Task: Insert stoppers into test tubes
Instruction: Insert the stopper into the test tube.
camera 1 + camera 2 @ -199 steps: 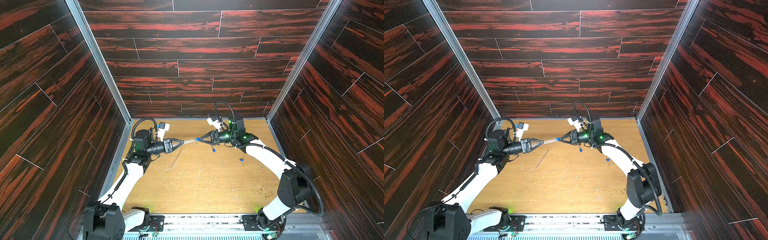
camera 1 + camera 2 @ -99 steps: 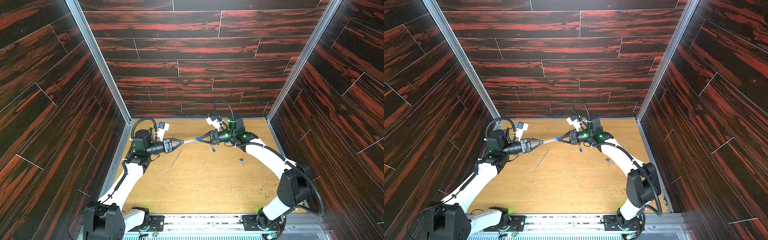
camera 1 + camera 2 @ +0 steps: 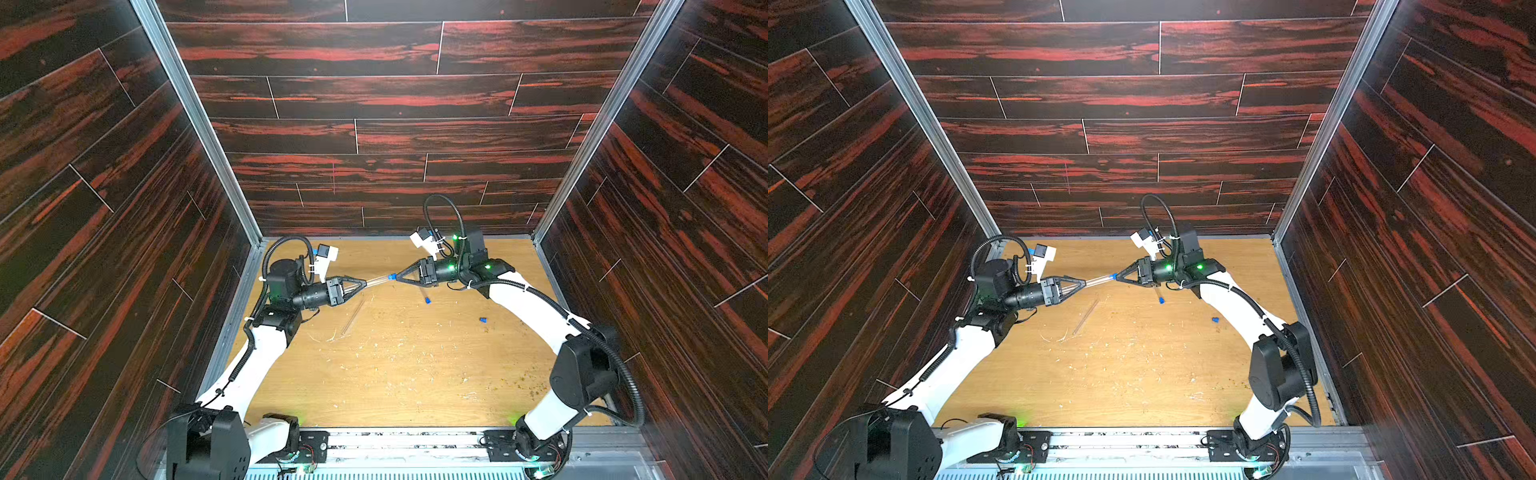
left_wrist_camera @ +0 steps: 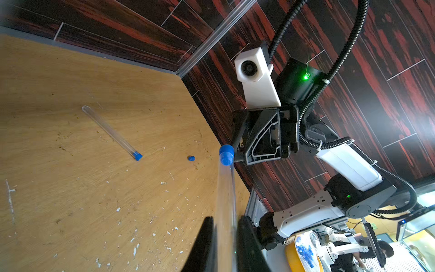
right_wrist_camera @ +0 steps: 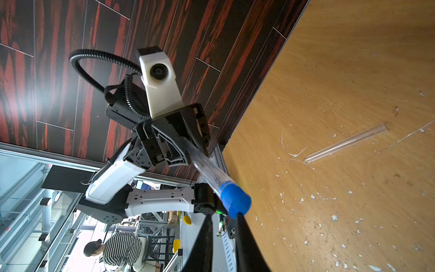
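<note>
Blue stopper [image 5: 234, 200] pinched by right claw [image 5: 223, 215], on tube [image 4: 226, 193] left claw [image 4: 225, 219] pinches; left wrist adds loose stopper [image 4: 191, 158].

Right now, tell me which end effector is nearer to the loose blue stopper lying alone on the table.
Right. The right end effector, pinching the tube's stopper, hangs farther back and inward of the loose stopper; the left end effector lies beyond it, gripping the tube.
</note>
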`<control>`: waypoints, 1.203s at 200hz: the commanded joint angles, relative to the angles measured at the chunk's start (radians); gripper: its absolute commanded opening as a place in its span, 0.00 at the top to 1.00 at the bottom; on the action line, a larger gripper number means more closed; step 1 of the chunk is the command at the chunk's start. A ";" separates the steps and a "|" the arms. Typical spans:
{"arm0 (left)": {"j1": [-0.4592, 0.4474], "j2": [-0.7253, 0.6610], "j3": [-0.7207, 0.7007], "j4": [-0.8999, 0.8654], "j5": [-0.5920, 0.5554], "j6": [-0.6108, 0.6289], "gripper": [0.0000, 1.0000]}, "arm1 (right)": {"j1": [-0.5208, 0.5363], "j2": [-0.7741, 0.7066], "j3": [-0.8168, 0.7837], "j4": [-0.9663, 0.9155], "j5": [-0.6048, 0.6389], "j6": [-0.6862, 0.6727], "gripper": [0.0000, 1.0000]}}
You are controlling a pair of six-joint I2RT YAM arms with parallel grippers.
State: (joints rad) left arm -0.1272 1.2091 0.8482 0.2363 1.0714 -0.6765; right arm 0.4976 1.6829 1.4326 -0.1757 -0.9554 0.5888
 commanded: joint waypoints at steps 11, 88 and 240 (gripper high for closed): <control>-0.025 -0.006 0.002 -0.018 0.042 0.020 0.91 | 0.042 0.038 0.063 -0.008 -0.051 -0.041 0.81; -0.030 -0.005 0.002 -0.035 0.051 0.036 0.92 | 0.042 0.063 0.101 -0.037 -0.048 -0.064 0.81; -0.037 -0.005 0.006 -0.028 0.052 0.020 0.92 | 0.053 0.072 0.089 -0.022 -0.055 -0.048 0.76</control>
State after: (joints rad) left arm -0.1310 1.2091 0.8482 0.2100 1.0695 -0.6582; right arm 0.5003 1.7329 1.5139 -0.2428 -0.9535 0.5446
